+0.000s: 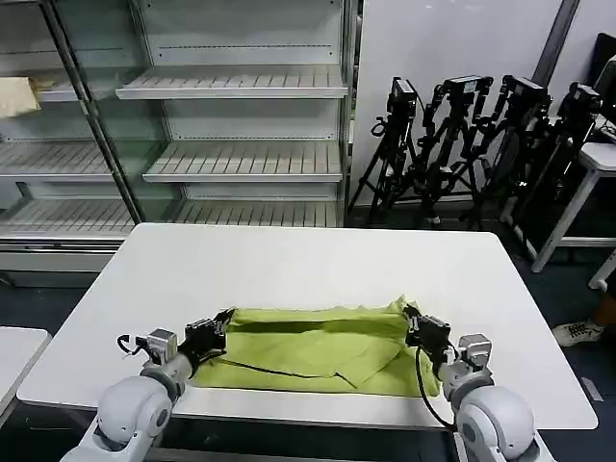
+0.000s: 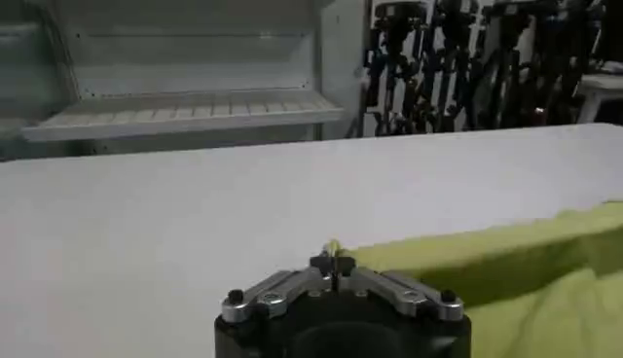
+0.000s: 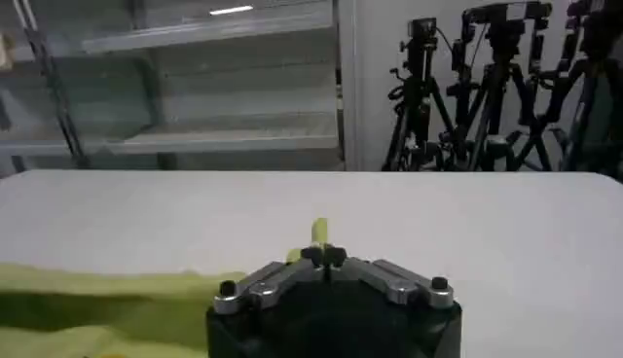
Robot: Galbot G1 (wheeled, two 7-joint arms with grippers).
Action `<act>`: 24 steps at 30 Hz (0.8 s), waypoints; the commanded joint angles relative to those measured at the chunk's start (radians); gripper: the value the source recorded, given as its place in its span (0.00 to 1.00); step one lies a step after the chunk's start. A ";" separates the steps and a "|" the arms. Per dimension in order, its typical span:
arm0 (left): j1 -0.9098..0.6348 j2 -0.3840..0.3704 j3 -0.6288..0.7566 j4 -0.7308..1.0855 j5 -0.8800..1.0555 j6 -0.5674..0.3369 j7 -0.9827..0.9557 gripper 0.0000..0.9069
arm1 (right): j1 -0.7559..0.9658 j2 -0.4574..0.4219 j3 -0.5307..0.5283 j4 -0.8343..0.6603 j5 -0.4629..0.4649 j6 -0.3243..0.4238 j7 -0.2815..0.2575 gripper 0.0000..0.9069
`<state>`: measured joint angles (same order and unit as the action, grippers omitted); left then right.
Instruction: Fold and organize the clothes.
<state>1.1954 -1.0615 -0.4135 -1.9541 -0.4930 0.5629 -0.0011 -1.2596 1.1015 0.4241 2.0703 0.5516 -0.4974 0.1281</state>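
Both grippers are closed on the T-shirt (image 1: 313, 348), which lies folded on the near part of the white table (image 1: 289, 265). Left gripper (image 1: 223, 322) pinches its far left corner, and right gripper (image 1: 411, 320) pinches its far right corner.

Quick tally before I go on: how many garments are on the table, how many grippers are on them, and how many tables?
Garments: 1, the lime T-shirt
Grippers shut on it: 2, left gripper and right gripper
Tables: 2, the white table and another white one at the left edge
Total: 5
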 commanded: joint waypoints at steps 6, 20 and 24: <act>0.059 0.018 -0.018 -0.060 0.018 0.014 -0.008 0.01 | -0.035 -0.013 0.016 0.015 -0.001 0.006 -0.006 0.00; 0.121 0.028 -0.067 -0.172 0.040 0.015 -0.065 1.00 | -0.095 -0.038 0.091 0.086 0.001 0.000 -0.020 1.00; 0.152 0.006 -0.076 -0.205 0.007 0.014 -0.130 1.00 | -0.168 -0.041 0.154 0.121 -0.002 0.021 -0.037 1.00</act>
<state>1.2962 -1.0380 -0.4610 -2.0737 -0.4622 0.5763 -0.0549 -1.3356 1.0681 0.4831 2.1324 0.5520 -0.4905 0.1063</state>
